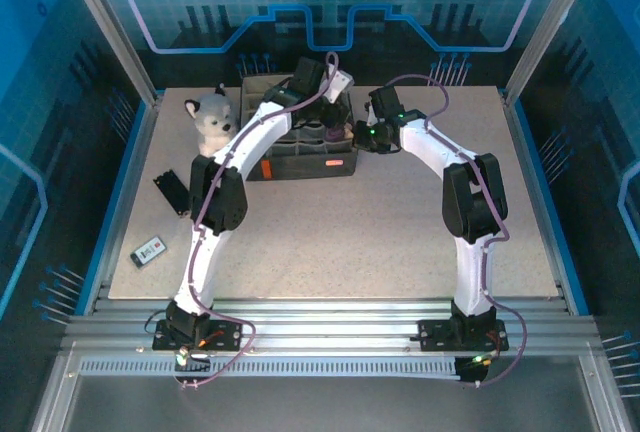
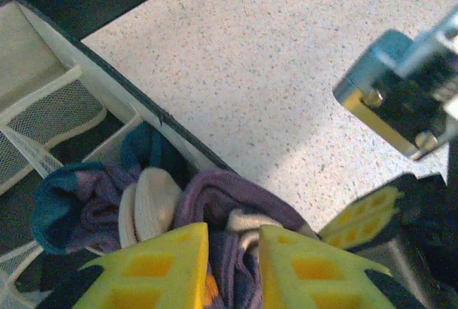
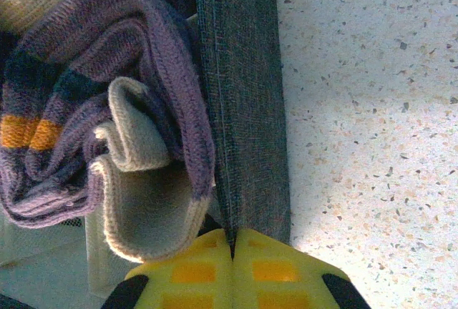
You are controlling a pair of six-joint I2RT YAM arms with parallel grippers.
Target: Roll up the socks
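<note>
**Both arms at the fabric box, socks bundled in its corner**

Standing at the bench [image 1: 350, 242], I see both arms arched toward a dark fabric box [image 1: 300, 164] that sits by the far edge, a little left of centre. The socks [image 2: 215, 202] lie inside it as one crumpled bundle, tucked into the compartment at the box's right wall [image 3: 243, 94] and pressed against it. Purple knit wraps around a tan patch, a navy part sits to one side, and orange stripes show on a fold. White mesh dividers [image 2: 43, 123] line the neighbouring compartments.

The left gripper [image 2: 232, 270] is above the bundle. Its yellow fingers stand narrow, with purple knit visible below through the slim gap between them, so it is not yet clamped on the socks.

The right gripper [image 3: 232, 259] has its fingers pressed fully together, right at the rim of that wall, just beside the tan cuff. I cannot tell whether any wall fabric is nipped between them. From the left wrist, one of its yellow fingers [image 2: 365, 216] shows just outside the box.

A grey-and-white plush husky [image 1: 212, 117] sits at the far left corner, close to the box. A black object [image 1: 172, 192] and a small white device [image 1: 148, 251] lie near the left edge, well apart from the socks.
</note>
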